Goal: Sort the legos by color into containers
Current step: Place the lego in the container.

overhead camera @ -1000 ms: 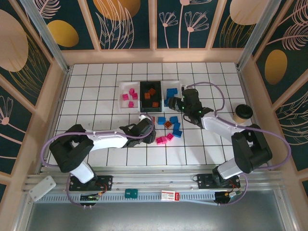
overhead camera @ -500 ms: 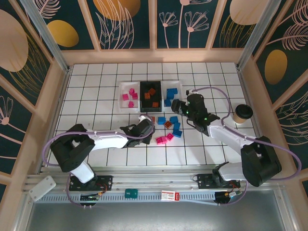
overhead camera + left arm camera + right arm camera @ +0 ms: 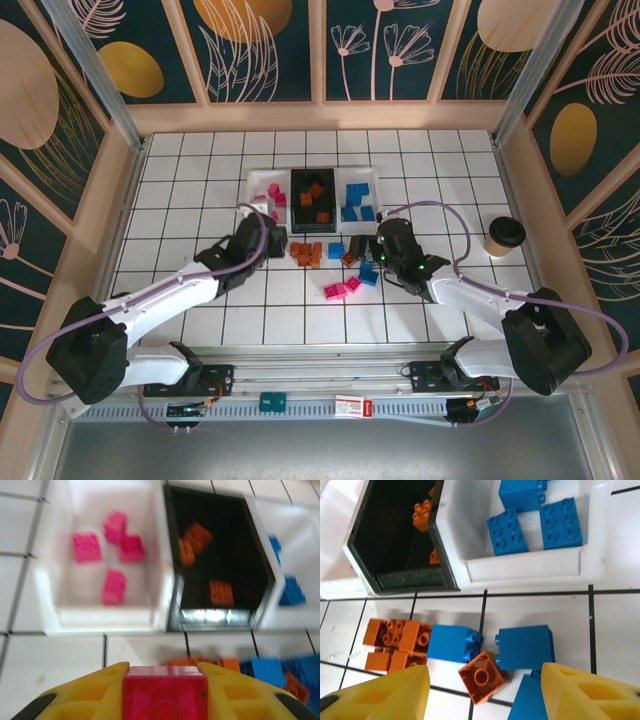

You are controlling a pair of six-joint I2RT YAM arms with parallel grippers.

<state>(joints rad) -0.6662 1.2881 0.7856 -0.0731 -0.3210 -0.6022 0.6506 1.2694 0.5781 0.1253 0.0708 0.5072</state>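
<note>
Left white bin (image 3: 100, 622) holds pink legos (image 3: 115, 586), black bin (image 3: 220, 621) orange legos (image 3: 221, 592), right white bin (image 3: 525, 570) blue legos (image 3: 507, 531); loose bricks (image 3: 452, 642) lie just in front.

White tiled tabletop (image 3: 200, 190) with dark grid lines, lidded paper cup (image 3: 505, 236) near its right edge (black lid, tan body), wooden frame (image 3: 320, 117), teal floral wall panels (image 3: 265, 45), aluminium rail (image 3: 330, 385) along the near edge, small green block (image 3: 272, 402) and red-and-white tag (image 3: 352, 406) just below it.

I see bins butted wall to wall: left white bin (image 3: 100, 620), black bin (image 3: 220, 620), right white bin (image 3: 530, 570); no passage between. My left gripper (image 3: 164, 677), pink brick (image 3: 165, 697) clamped, faces bare tile before left white bin. Loose orange cluster (image 3: 395, 645), blue bricks (image 3: 452, 642) crowd tiles before black bin. Left of bins, bench (image 3: 180, 200) bare; cup (image 3: 505, 235) stands right, well apart.
</note>
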